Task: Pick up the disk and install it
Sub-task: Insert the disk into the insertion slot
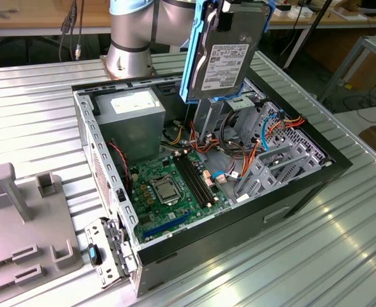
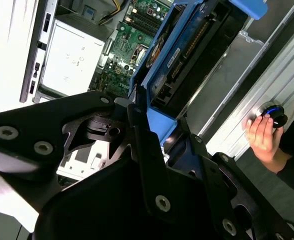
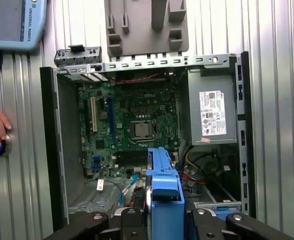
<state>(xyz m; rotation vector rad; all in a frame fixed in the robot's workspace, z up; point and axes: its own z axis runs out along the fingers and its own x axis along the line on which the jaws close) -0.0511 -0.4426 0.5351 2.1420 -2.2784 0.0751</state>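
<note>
While the ribbed metal table [image 1: 341, 256] carries everything in sight, the largest thing on it is the open computer case [image 1: 239, 236], which lies on its side with its inside facing up. Just behind the case, at the far edge of the exterior view, stands the grey base of the robot arm [image 1: 130, 45]. A flat grey fixture plate [image 1: 22, 243] with upright blocks lies on the table at the exterior view's left, just beside the case.

Inside the case, the grey power supply [image 1: 133, 118] fills the far corner nearest the arm's base. The green motherboard [image 1: 169, 192] lies flat along the bottom, next to the power supply. A metal drive cage [image 1: 271, 166] sits toward the exterior view's right, with orange and blue cables bunched between it and the board.

The disk [image 1: 223, 57] hangs in the air above the far part of the case, roughly over the cage and apart from it. It stands nearly upright, its labelled grey face toward the exterior camera and its bright blue frame showing along the edges. The gripper [image 3: 164, 215] clamps the disk by that blue frame, with black fingers [image 3: 132, 216] pressed against either side.

In the second wrist view a person's hand [image 2: 261, 136] rests on a small round button [image 2: 273, 111] on the table beside the case
</note>
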